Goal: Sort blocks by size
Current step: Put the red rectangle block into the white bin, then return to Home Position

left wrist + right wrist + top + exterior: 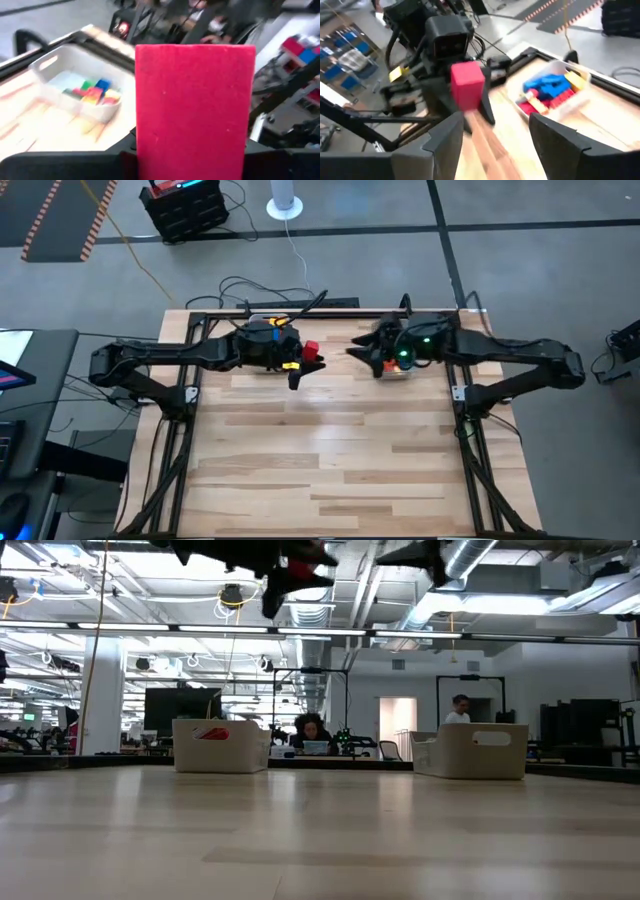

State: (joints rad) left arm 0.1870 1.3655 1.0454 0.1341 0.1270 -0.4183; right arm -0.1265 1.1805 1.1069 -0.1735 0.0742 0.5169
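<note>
A light wooden plank table in a black metal frame; two white plastic bins, one at eleven o'clock, one at one o'clock, rest on it.

Two dark jointed arms — yellow tag left, green light right.

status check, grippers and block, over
Left gripper shut on red block, raised at the table's far edge. Right gripper open, empty, facing it. Nothing between them.

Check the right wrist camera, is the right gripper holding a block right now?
No, the right gripper is open with nothing between its fingers; the red block is held by the left gripper.
</note>
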